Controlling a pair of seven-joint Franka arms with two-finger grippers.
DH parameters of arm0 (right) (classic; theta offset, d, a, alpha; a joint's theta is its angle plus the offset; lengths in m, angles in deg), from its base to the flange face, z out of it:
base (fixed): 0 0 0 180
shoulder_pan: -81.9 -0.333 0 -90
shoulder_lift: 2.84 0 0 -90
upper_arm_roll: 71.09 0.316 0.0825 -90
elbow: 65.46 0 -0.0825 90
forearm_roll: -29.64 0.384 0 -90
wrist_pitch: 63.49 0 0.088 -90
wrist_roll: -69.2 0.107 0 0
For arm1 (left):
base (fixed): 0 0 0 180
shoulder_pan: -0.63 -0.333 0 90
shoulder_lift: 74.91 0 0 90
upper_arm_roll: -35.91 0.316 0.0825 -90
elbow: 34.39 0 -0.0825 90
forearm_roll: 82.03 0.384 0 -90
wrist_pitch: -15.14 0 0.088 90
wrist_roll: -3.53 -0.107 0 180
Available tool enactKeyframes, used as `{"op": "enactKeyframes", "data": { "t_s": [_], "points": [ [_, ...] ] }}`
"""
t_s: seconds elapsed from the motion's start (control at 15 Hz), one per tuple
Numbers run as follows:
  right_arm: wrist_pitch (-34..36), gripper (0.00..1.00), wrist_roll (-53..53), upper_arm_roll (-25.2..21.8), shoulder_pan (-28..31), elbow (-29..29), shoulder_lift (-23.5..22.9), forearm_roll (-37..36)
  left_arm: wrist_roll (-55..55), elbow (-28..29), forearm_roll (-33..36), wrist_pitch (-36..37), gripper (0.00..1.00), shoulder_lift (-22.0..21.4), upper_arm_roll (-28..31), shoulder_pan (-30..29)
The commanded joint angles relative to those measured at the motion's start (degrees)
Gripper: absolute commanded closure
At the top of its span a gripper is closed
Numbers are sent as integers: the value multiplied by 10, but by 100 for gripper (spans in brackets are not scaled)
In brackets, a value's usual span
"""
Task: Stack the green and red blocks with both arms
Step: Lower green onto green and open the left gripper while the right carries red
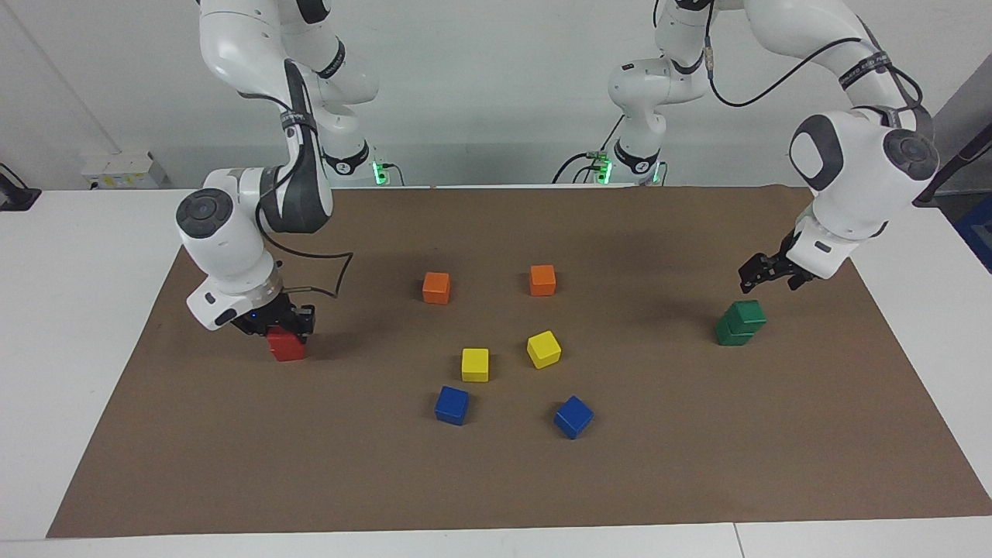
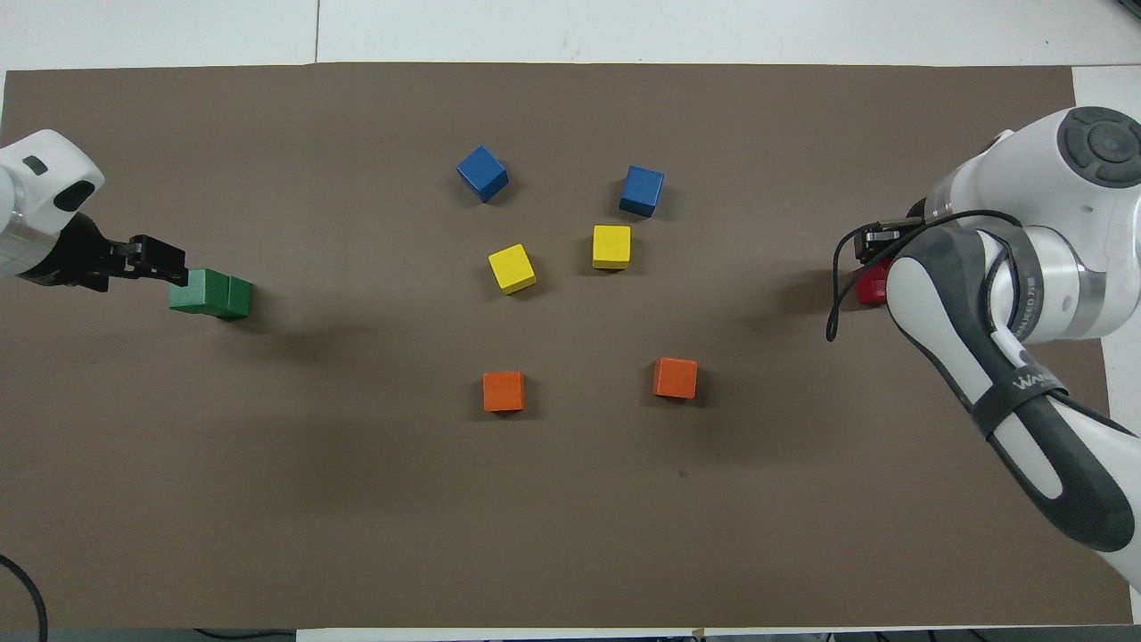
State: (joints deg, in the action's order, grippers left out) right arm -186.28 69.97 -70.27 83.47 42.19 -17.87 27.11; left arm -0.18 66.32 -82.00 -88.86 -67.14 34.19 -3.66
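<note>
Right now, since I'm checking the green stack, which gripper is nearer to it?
Left. The left gripper hangs open just above the green stack; the right gripper holds a red block at the right arm's end.

Green blocks (image 1: 740, 323), red block (image 1: 286, 345), orange (image 1: 436, 287), yellow (image 1: 475, 364) and blue cubes (image 1: 452, 405), brown mat (image 1: 496, 480).

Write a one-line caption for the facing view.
Left gripper open above green stack; right gripper sets red block on another.
</note>
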Motion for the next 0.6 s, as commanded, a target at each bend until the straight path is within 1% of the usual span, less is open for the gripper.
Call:
{"op": "enactKeyframes", "data": {
  "t_s": [0.0,0.27,0.53],
  "points": [
    [-30,100,-40,8,27,48,29,3,-2,-14,-9,48,0,-27,0,2],
    [-51,100,-40,8,26,65,32,3,1,-10,-9,92,0,-70,3,2],
    [-60,100,-40,8,26,70,32,2,20,-6,-9,113,0,-86,3,11]
  ]
}}
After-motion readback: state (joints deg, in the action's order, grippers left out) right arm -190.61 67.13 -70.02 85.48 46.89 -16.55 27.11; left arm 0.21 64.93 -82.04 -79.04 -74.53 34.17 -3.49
